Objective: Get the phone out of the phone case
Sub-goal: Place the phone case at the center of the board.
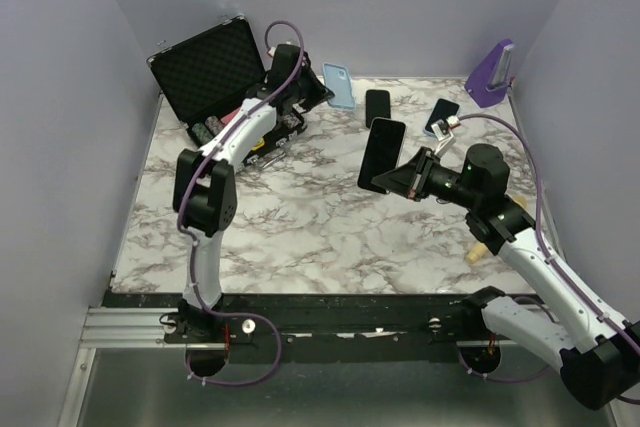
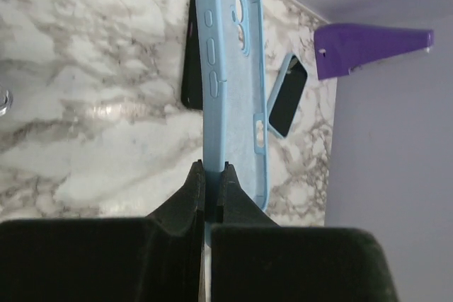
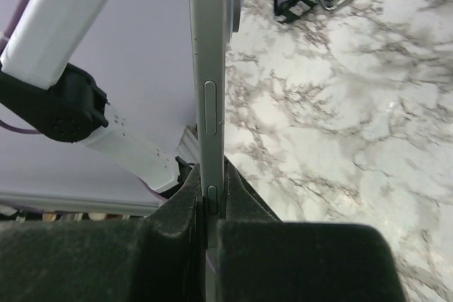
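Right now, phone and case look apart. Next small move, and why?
Probably lower the right gripper and lay the phone on the table: it's clamped edge-on, already out of the blue case, which the left gripper holds empty.

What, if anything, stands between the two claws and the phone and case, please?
Nothing visible. The left claw grips the light blue silicone phone case directly; the right claw grips the silver-edged black phone, held apart from it.
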Action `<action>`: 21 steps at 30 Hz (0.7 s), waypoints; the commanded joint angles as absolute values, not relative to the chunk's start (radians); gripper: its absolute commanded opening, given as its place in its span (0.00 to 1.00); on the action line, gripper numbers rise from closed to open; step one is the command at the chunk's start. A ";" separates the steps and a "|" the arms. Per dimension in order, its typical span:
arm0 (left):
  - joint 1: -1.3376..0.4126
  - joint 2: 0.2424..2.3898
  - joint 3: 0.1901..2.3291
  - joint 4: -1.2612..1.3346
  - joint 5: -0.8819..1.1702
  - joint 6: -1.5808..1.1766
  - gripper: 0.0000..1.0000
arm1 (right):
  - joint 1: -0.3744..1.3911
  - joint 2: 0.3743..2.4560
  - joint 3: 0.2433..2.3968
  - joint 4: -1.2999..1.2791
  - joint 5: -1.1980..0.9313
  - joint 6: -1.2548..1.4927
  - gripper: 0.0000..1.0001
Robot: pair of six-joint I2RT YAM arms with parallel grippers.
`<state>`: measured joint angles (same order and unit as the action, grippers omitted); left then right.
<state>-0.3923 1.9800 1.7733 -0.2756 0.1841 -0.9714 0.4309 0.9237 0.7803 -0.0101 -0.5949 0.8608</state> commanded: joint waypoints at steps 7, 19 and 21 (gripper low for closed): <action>-0.347 2.444 2.270 -0.390 0.278 -0.989 0.00 | 0.431 0.865 0.778 -0.210 -0.457 0.740 0.01; -0.298 2.546 2.310 -0.448 0.327 -1.069 0.03 | 0.433 0.874 0.845 -0.417 -0.328 0.612 0.01; -0.291 2.548 2.310 -0.454 0.342 -1.062 0.04 | 0.433 0.876 0.845 -0.431 -0.316 0.607 0.01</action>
